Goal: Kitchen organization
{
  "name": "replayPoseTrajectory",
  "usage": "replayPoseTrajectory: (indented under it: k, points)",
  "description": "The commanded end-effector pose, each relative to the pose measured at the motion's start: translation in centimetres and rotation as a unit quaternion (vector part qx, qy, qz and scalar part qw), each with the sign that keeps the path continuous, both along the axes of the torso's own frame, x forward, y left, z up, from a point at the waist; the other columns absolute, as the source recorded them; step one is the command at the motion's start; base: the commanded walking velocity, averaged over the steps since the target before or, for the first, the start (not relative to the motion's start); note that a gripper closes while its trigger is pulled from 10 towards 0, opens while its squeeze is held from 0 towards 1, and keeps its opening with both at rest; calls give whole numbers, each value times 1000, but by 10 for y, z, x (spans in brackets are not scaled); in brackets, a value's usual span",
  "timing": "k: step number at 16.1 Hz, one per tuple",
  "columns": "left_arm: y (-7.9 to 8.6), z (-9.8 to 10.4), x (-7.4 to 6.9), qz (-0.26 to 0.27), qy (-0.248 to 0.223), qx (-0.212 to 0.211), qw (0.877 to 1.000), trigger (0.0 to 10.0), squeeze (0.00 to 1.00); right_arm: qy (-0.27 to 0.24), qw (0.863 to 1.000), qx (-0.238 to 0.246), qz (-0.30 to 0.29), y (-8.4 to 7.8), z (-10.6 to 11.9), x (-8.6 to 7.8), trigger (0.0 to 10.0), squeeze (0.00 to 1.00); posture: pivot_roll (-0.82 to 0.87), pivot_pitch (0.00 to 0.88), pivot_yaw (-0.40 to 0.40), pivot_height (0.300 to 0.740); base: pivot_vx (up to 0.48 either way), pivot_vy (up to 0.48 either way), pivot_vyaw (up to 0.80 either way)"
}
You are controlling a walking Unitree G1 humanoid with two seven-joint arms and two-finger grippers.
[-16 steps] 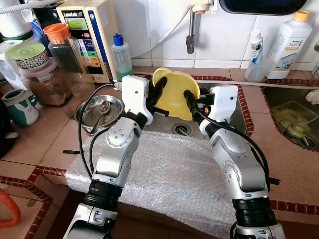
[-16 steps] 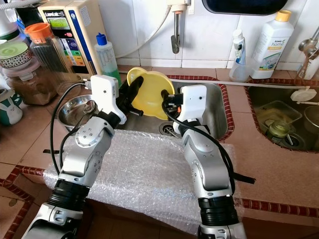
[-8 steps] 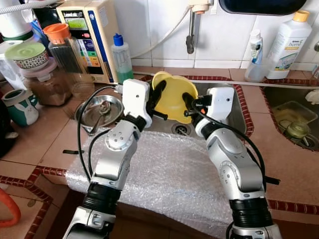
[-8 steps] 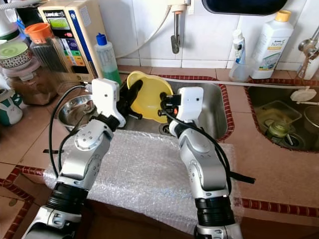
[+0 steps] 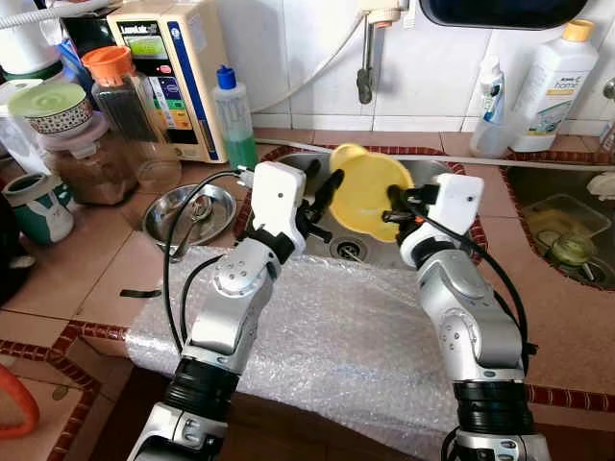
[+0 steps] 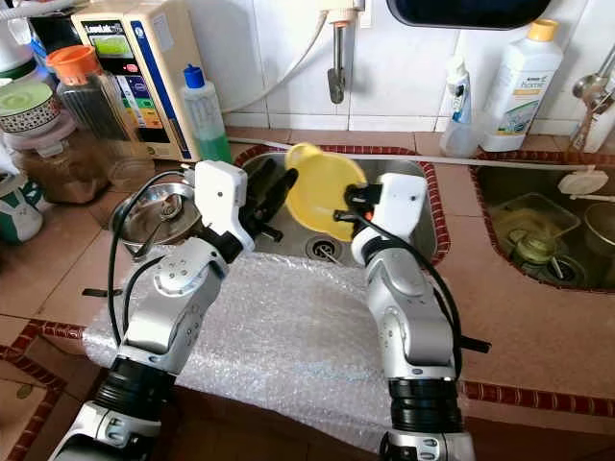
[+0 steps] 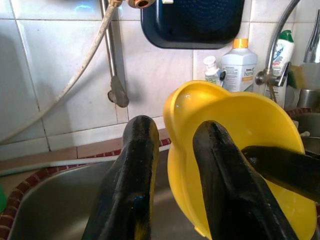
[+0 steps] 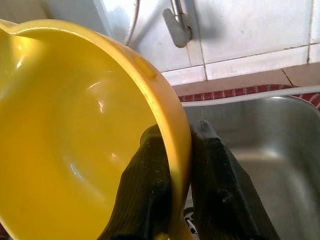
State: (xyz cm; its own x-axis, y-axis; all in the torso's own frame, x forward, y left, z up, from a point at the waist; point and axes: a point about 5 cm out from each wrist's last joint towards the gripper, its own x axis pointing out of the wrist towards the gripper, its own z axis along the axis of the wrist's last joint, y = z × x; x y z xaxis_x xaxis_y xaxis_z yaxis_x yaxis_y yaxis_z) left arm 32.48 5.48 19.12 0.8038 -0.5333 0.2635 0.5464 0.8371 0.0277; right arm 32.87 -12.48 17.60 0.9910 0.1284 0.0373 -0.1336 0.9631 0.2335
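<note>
I hold the yellow bowl [image 5: 370, 188] tilted on edge above the sink [image 5: 452, 240]. The right gripper [image 8: 176, 165] is clamped across its rim, one finger inside and one outside. The left gripper [image 7: 172, 165] stands open just beside the opposite rim, one finger in front of the bowl's edge, gripping nothing.
</note>
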Motion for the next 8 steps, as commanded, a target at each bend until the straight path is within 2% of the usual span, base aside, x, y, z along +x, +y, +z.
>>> replayPoseTrajectory:
  k: [1, 3, 6, 8]
  points:
    - [3, 2, -2, 0, -3, 2, 1000, 10000, 1000, 7, 1000, 3, -5, 1, -1, 3, 0, 0, -20, 20, 110, 740, 0, 0, 0]
    - [8, -3, -2, -2, 13, 6, 1000, 10000, 1000, 19, 999, -3, -33, -6, -9, 6, 0, 0, -14, 20, 116, 740, 0, 0, 0]
    - [22, -27, -9, 9, 67, 25, 997, 10000, 1000, 42, 997, -28, -64, -14, -27, 19, 0, 0, 2, 18, 120, 740, 0, 0, 0]
    - [28, -39, -16, 12, 85, 37, 996, 10000, 1000, 53, 995, -37, -74, -19, -37, 26, 0, 0, 29, 19, 118, 740, 0, 0, 0]
